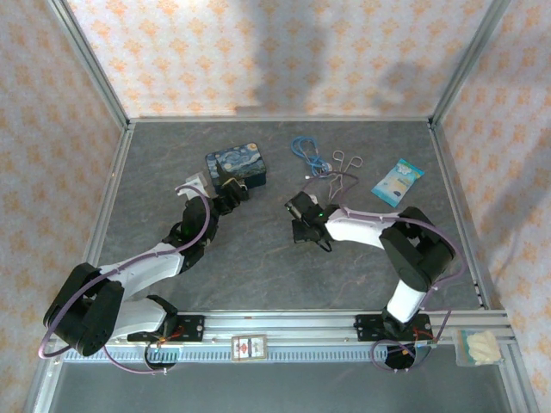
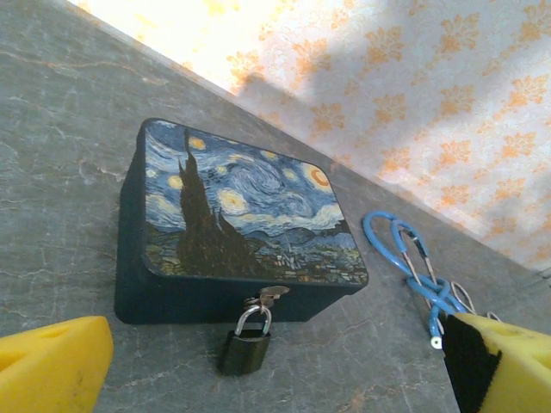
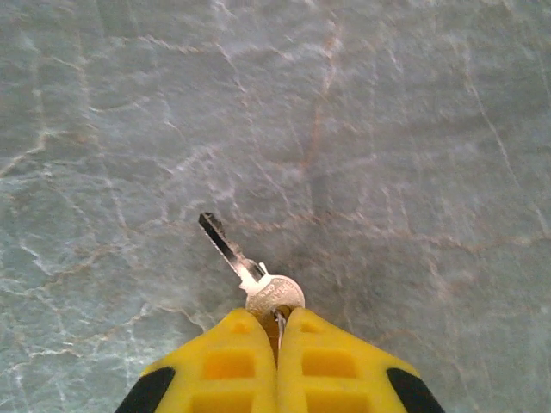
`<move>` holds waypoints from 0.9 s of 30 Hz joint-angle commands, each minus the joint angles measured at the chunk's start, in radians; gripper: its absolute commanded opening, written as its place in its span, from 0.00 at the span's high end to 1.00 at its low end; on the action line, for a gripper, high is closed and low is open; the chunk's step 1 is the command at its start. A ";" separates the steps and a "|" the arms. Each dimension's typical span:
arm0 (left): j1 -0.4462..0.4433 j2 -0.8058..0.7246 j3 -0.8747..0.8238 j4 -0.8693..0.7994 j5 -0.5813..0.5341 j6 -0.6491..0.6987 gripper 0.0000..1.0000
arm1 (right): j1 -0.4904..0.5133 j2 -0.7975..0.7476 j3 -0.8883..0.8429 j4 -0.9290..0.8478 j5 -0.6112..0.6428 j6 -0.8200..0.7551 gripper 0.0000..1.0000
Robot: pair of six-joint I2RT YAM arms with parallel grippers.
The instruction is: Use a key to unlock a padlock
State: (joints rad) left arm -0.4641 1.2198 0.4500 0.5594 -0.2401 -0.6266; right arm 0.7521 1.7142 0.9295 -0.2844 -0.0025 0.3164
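1. While the right hand (image 3: 276, 320) presses its moulded yellow fingers (image 3: 228, 366) tight together on the round bow of the key (image 3: 250, 271), the thin silvery blade juts ahead and to the left over the grey, marble-veined counter (image 3: 413, 129).
2. The left hand (image 1: 229, 193) is spread wide and grips nothing. In its wrist view, its blunt yellow pads (image 2: 52, 361) frame the lower corners.
3. The padlock (image 2: 244, 348), small, dark and boxy with a thin bright metal shackle, hangs from the hasp (image 2: 271, 294) on the front wall of a rectangular tin (image 2: 250, 215). The tin's lid is painted with a swirling starry night. The lock's body is down at the foot of the tin.
4. A looped blue stethoscope (image 2: 405, 258) lies just right of the tin. Silver ring-handled forceps (image 1: 344, 168) and a pale blue packet (image 1: 398, 181) lie farther right, toward the back wall.
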 commanded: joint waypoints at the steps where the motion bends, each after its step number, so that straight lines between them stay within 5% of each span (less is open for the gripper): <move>1: 0.006 -0.025 -0.010 0.043 -0.026 0.022 0.01 | 0.003 0.003 -0.056 0.031 -0.057 -0.014 1.00; 10: 0.005 -0.080 -0.054 0.105 0.156 -0.140 0.05 | -0.077 -0.192 -0.141 0.178 -0.169 -0.111 1.00; 16: -0.037 -0.042 -0.072 0.240 0.321 -0.274 0.10 | -0.135 -0.323 -0.168 0.304 -0.374 -0.130 1.00; 23: -0.078 0.008 -0.025 0.349 0.425 -0.212 0.11 | -0.225 -0.314 -0.117 0.386 -0.777 -0.072 1.00; 27: -0.078 -0.011 -0.004 0.355 0.441 -0.193 0.11 | -0.241 -0.307 -0.082 0.386 -0.854 -0.065 1.00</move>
State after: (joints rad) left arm -0.5381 1.2274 0.3996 0.8406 0.1543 -0.8391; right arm 0.5163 1.3991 0.8032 0.0544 -0.7120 0.2356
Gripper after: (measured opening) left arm 0.891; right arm 0.046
